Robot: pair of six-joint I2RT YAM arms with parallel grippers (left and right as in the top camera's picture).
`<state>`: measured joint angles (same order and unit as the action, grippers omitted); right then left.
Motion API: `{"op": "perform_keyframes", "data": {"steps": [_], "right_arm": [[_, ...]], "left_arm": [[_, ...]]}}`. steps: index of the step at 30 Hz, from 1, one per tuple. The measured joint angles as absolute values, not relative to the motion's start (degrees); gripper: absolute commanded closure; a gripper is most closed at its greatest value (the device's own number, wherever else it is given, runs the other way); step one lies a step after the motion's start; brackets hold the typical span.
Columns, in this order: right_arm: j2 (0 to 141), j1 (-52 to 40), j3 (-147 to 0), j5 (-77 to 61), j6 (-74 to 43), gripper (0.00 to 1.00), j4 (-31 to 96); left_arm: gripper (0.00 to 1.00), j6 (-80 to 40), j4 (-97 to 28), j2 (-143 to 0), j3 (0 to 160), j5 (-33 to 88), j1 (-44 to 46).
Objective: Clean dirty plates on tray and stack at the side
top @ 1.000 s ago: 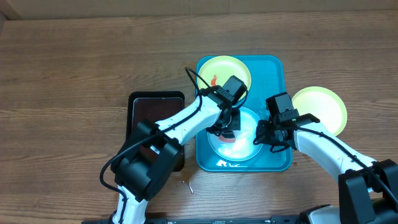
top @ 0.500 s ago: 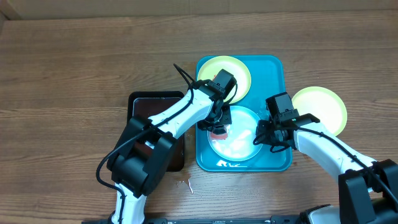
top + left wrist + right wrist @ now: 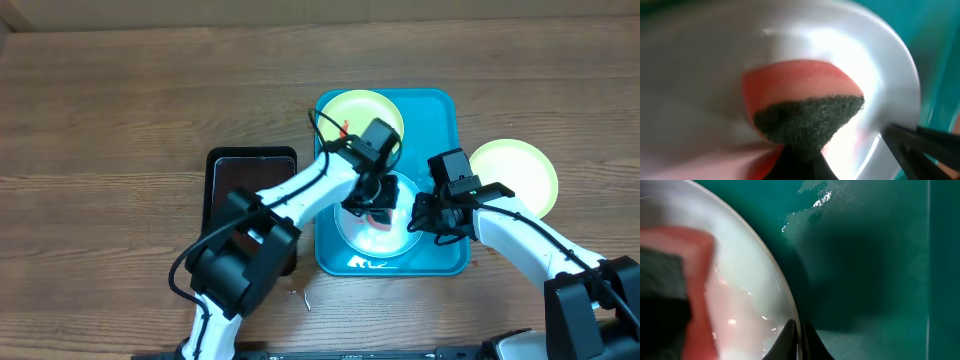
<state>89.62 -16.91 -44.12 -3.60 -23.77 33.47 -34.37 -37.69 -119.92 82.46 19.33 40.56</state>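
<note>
Left end effector [image 3: 373, 201] clamping sponge [image 3: 805, 112] on white plate [image 3: 372, 240], right end effector [image 3: 421, 222] pinching its rim

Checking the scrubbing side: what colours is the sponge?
Pinkish-red sponge with a dark green scouring face, clearest in the left wrist view.

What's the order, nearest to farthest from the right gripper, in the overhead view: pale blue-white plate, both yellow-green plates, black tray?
1. Pale blue-white plate, in the turquoise tray's near half: the right gripper pinches its rim.
2. Yellow-green plate on the table, to the right, then yellow-green plate at the tray's far end.
3. Black tray, far left.
</note>
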Motion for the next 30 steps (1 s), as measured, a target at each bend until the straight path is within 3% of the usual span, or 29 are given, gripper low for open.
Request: {"op": "perform_keyframes", "data": {"steps": [10,19,25,30], "right_arm": [[89.62,-16.91,-44.12,-3.60,-23.73,0.96,33.45],[89.62,-16.91,-44.12,-3.60,-23.75,0.96,33.50],[89.62,-16.93,-44.12,-4.01,-23.97,0.96,33.50],[89.62,-16.91,-44.12,-4.01,-23.99,0.96,33.47]], "left_arm": [[0.96,-37.01,-47.11,-119.92,83.64,18.33,39.33],[0.96,-37.58,-56.23,-120.49,88.23,2.33,37.17],[0.96,-35.48,-54.26,-120.57,89.19,-1.15,37.26],[0.96,-32.38,-49.17,-120.84,89.19,3.81,37.26]]}}
